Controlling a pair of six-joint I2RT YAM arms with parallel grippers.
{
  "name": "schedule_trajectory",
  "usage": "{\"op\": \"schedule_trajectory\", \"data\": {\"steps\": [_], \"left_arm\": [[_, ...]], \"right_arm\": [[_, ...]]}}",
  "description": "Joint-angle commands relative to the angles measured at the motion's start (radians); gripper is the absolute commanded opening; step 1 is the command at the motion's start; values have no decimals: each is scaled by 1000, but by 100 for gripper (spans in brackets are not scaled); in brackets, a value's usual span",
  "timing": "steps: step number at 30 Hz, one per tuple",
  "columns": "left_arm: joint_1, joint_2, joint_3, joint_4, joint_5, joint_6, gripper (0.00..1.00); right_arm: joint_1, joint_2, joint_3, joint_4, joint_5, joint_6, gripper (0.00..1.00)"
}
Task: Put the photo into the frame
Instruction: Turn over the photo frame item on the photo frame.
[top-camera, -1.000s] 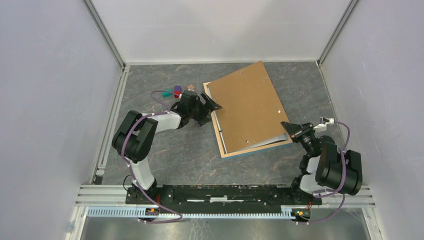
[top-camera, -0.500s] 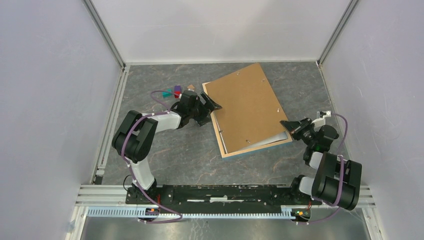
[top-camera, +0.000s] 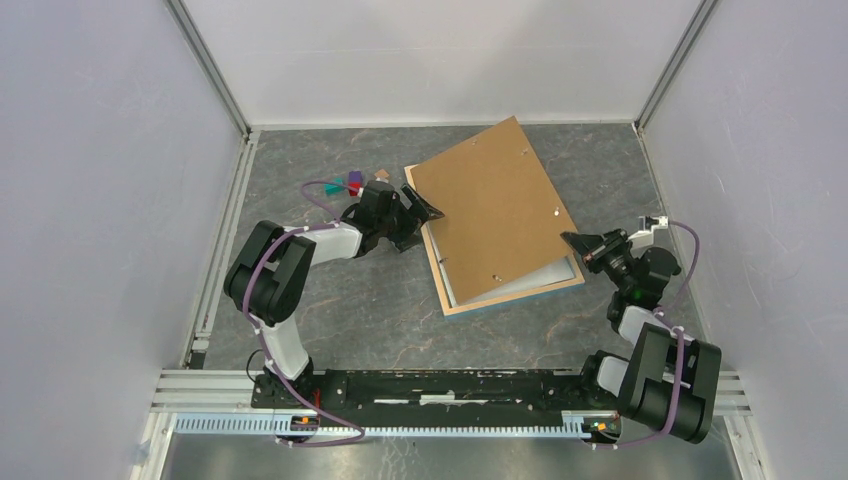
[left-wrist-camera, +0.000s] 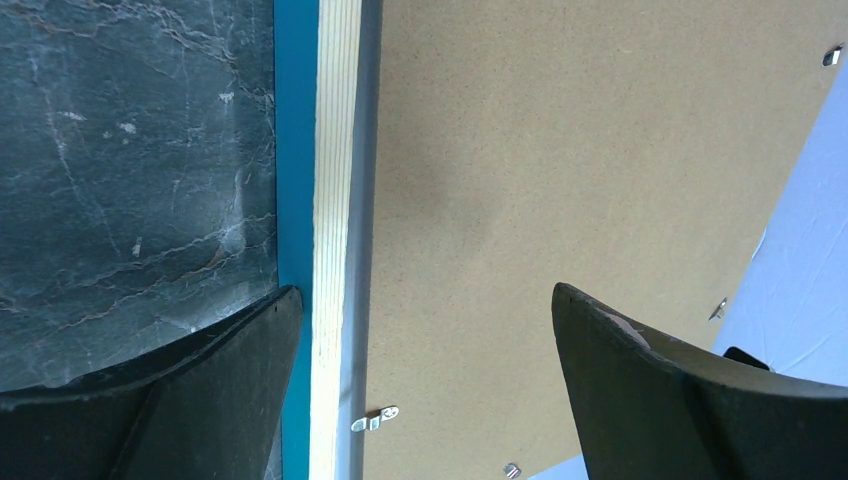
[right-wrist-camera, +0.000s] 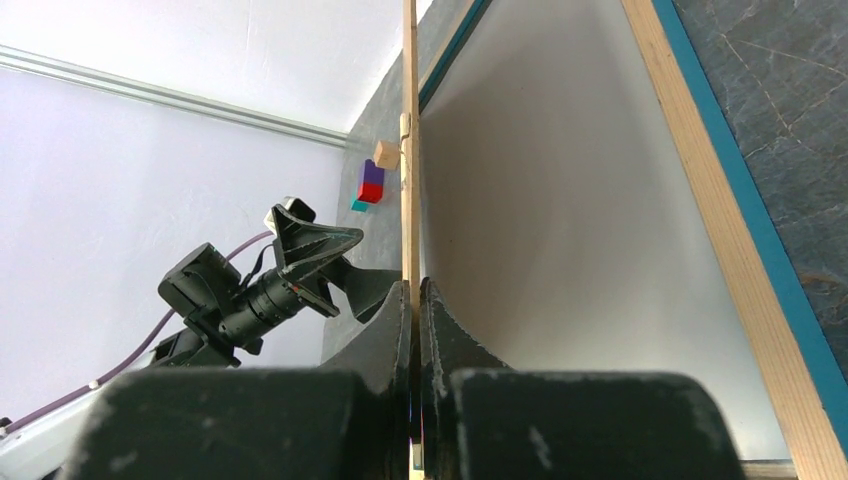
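- The frame (top-camera: 515, 297) lies flat on the dark, marble-patterned counter (top-camera: 350, 300), roughly midway between the two arms. Its pale wood back faces up and its blue face is against the counter.
- The frame's long axis runs from the near side to the far side, with the far end leaning a little to the left. One short rail faces the arm bases.
- In the left wrist view the blue shows only as a thin strip beside the ribbed wood rail (left-wrist-camera: 335, 200).
- A brown backing board (top-camera: 490, 215) covers most of the frame. Its left edge sits down by the frame's left rail, and its right edge stands higher, so the board slopes up to the right.
- The only marks on the board are small metal turn tabs (left-wrist-camera: 375, 420). No writing on them can be read.
- Under the tilted board, a pale sheet (top-camera: 520, 283) fills the inside of the frame. Its surface is plain grey-white in the right wrist view (right-wrist-camera: 560, 250). Whether it is the photo lying face down or the glass cannot be told.
- The right gripper (top-camera: 572, 243) has its jaws closed on the board's raised right edge. In its own view the thin board (right-wrist-camera: 410, 150) runs edge-on between the pinched fingers (right-wrist-camera: 385, 330).
- The left gripper (top-camera: 428, 228) is at the frame's left rail, partway along it, with its jaws spread wide, holding nothing. One finger (left-wrist-camera: 200, 380) is over the counter just beside the blue edge, and the other is over the board.
- Small coloured blocks (top-camera: 352, 182) sit on the counter beyond the left gripper, apart from the frame.
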Motion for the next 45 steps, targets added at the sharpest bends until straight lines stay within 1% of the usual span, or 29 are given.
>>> {"op": "schedule_trajectory", "data": {"steps": [1,3,6,12,15,20,25,27,29,30,32,35,37,39,41,44,45], "left_arm": [[-1,-26,13,29,-6,45,100],[-1,-24,15,29,-6,45,100],[0,-22,14,29,-7,47,100],[0,-18,16,31,-5,45,100],[0,-12,21,32,2,43,100],[-3,1,21,53,22,24,100],[-5,-3,21,52,25,25,100],[-5,-9,21,40,22,31,100],[-3,-23,21,16,7,44,100],[-2,-32,21,5,1,51,100],[1,-46,16,-17,-12,59,100],[7,-78,4,-57,-19,74,100],[14,-108,1,-107,-20,100,100],[21,-151,-3,-176,-29,141,100],[32,-198,-5,-250,-27,182,100],[41,-247,25,-369,12,258,100],[41,-253,38,-403,36,283,100]], "right_arm": [[-9,-37,48,-10,-6,-16,0],[-27,-40,39,-39,-9,-46,0],[-57,-22,23,-26,-29,-58,0],[-68,-4,10,-25,-50,-96,0],[-51,20,33,-76,-83,-163,0],[-17,40,0,-77,-90,-231,0],[40,99,-40,40,-122,-217,0],[41,111,-44,31,-141,-262,2],[41,100,0,-153,-123,-435,15],[40,87,28,-290,-91,-521,23],[41,38,78,-474,2,-661,38],[41,-43,141,-650,148,-792,58],[41,-80,177,-735,213,-846,69],[41,-106,212,-801,271,-887,76],[43,-129,239,-846,310,-911,80],[58,-142,287,-883,371,-928,84],[66,-137,299,-872,382,-920,84]]}}
